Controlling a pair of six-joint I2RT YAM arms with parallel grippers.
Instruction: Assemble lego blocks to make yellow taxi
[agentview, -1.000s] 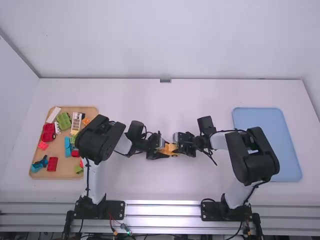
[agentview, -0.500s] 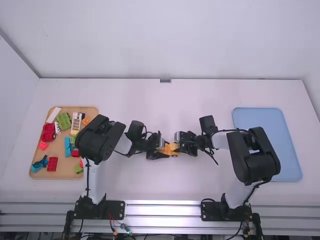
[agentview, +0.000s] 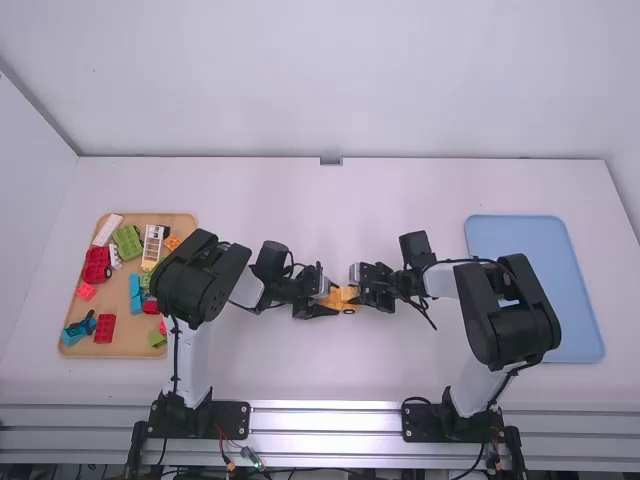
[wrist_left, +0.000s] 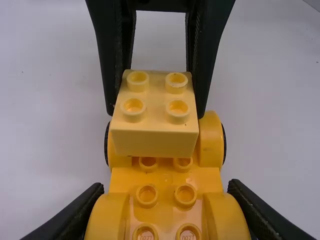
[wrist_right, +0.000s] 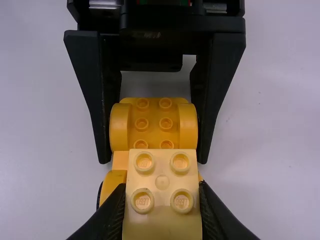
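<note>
High view: the left gripper (agentview: 331, 299) is closed on the orange car base (wrist_left: 165, 176); facing it, the right gripper (agentview: 357, 292) pinches a yellow block (wrist_right: 162, 220) over the base, beyond the left one's fingertips. Studs on both carry tiny print.

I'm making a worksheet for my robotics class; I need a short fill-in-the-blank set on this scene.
The right gripper holds a pale yellow block with ____ studs on top.
The orange wheeled base is held by the ____.
In the high view, the tray at far right is light ____.

Missing words: four; left gripper; blue.
</note>
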